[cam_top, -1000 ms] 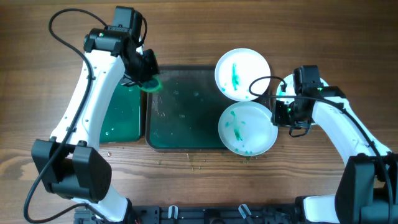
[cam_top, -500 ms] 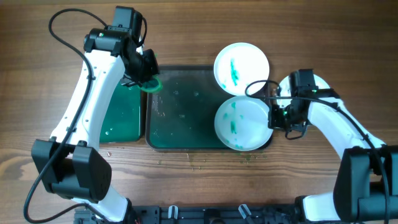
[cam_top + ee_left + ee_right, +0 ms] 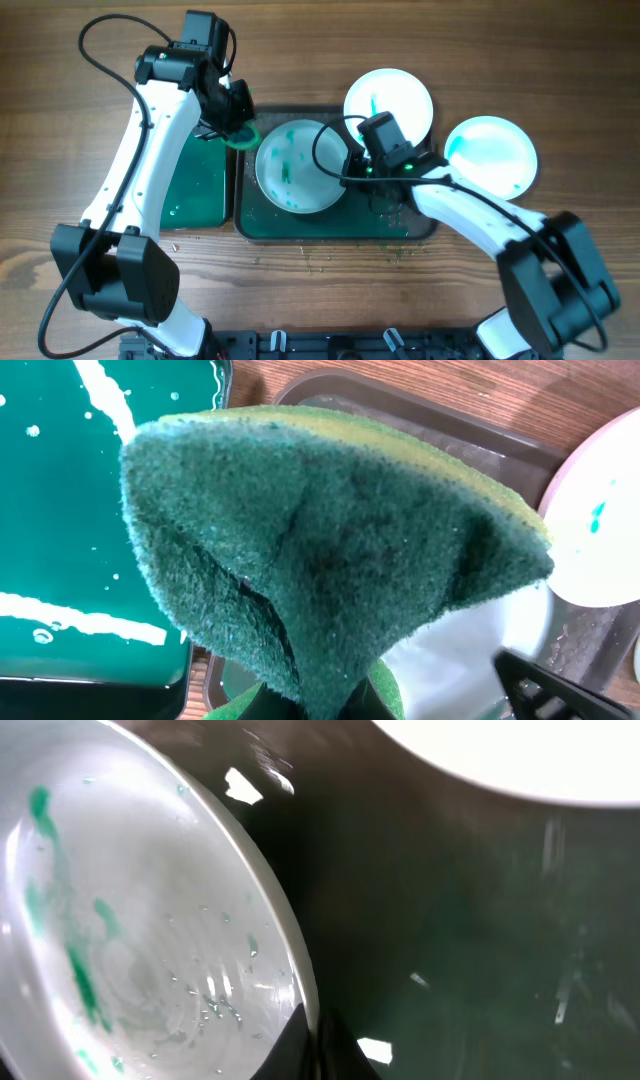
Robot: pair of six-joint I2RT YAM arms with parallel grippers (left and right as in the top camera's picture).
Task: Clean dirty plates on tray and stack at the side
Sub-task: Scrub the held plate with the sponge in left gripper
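While the left gripper [image 3: 238,128] clamps its jaws on the sponge [image 3: 320,550] at the tray's [image 3: 330,228] far-left corner, the right gripper's [image 3: 350,168] jaws pinch the right rim of a stained plate [image 3: 295,165] in the tray's left half. Open floor shows along the near edge. A second plate [image 3: 389,100] overlaps the far edge, and a third [image 3: 490,155] lies on the counter [image 3: 520,50].

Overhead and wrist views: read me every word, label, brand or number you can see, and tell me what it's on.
None: no readable text in any view.
The tray plate, rear plate and table plate bear green marks but no print; the tray and sponge show no lettering.
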